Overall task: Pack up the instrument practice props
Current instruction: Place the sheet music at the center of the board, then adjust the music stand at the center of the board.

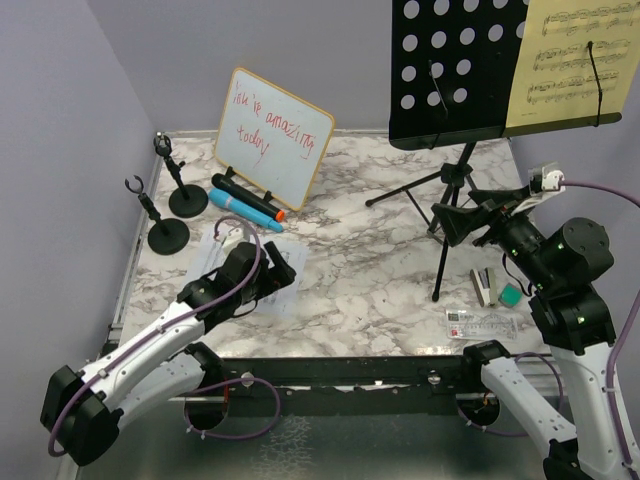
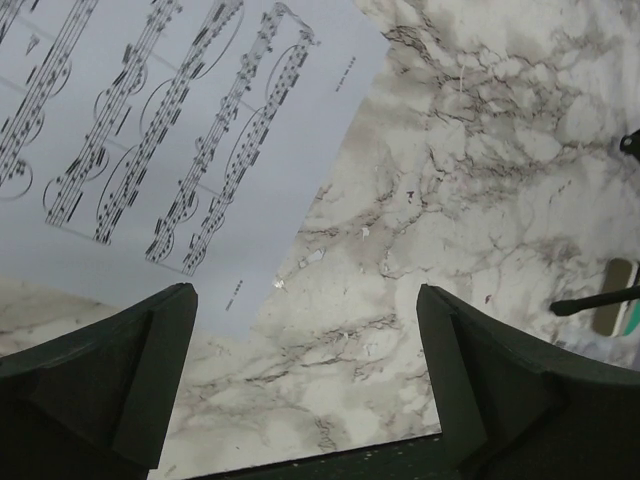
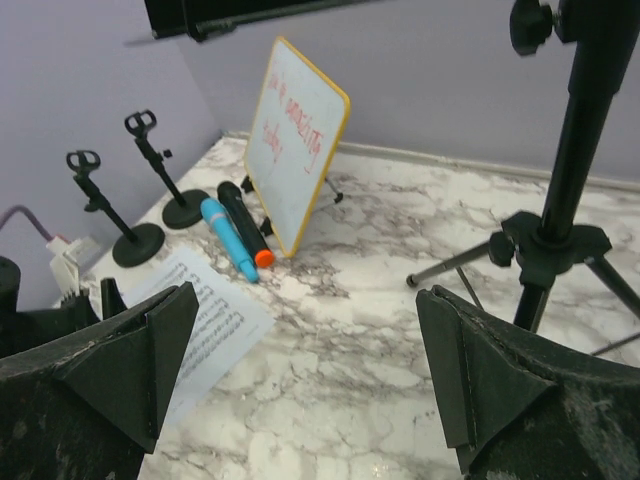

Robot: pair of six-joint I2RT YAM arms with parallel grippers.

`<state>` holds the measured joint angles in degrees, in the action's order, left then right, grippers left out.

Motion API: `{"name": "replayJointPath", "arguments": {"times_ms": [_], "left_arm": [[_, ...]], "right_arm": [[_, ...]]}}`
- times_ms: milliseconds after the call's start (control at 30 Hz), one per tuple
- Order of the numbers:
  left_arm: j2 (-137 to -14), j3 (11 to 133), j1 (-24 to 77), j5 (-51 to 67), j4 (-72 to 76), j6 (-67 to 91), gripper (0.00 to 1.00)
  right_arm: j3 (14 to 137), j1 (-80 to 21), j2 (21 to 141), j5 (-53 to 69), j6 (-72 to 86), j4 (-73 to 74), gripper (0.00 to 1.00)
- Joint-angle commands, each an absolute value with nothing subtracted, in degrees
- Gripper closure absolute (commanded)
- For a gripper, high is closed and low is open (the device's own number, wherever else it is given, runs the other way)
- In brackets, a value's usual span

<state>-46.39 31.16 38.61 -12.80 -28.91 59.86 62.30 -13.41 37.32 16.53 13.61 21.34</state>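
Marble table [image 1: 360,290], walled in lilac on left, far and right sides.

Music desk [image 1: 450,70]: tall, black, perforated, standing on its tripod at the right of the table, legs spread on the marble. Yellow sheet music [image 1: 575,60] sits on its right half under a black retaining wire.

Whiteboard [image 1: 272,135]: wood frame, red writing, propped tilted at far left-centre.

Right gripper [image 3: 305,295]: raised above the table at the right, pointing left and far. Fingers spread wide, nothing between them. The tripod pole stands just outside the jaws, not inside them.

Left gripper [image 2: 305,295]: low over the near left of the table, fingers spread wide, holding nothing. Bare marble and the corner of the white sheet music [image 2: 150,130] show between them. The sheet lies flat at near left, partly under the arm.

Black microphone [image 1: 245,195] and blue microphone [image 1: 240,208]: lying side by side, touching, at the foot of the whiteboard. The blue one is on the nearer side, the black one's orange tip to the right.

Two mic holders, upright on round bases at the far left edge: far holder [image 1: 185,195], near holder [image 1: 167,236], close together but apart.

Stapler [image 1: 484,285] and clear ruler [image 1: 480,323]: near right, by the right arm.
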Motion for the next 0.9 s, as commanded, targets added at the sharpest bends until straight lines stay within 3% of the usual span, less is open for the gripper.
{"name": "replayJointPath", "arguments": {"times_ms": [0, 267, 367, 400, 533, 867], "left_arm": [[-51.09, 35.89, 38.37, -9.51, -17.11, 37.44, 0.01], [-58.37, 44.73, 37.66, -6.78, -12.39, 21.05, 0.01], [-58.85, 46.7, 35.75, -3.76, -11.65, 17.84, 0.01], [-58.5, 47.18, 34.14, -1.65, -11.99, 17.15, 0.01], [-54.22, 45.07, 25.51, 5.89, -11.49, 16.37, 0.01], [-49.67, 44.75, 26.46, 3.2, -15.06, 12.32, 0.01]], "right_arm": [[62.08, -13.29, 34.82, 14.53, 10.65, 30.21, 0.0], [57.42, -13.27, 36.17, 16.24, 11.99, 33.71, 0.0], [54.82, -13.27, 37.77, 13.75, 13.33, 31.79, 0.19], [53.63, -13.27, 38.28, 12.57, 13.42, 30.44, 0.21], [48.38, -13.27, 40.08, 4.97, 14.38, 22.41, 0.2], [46.98, -11.73, 48.76, -5.95, 9.26, 12.89, 0.18]]}}
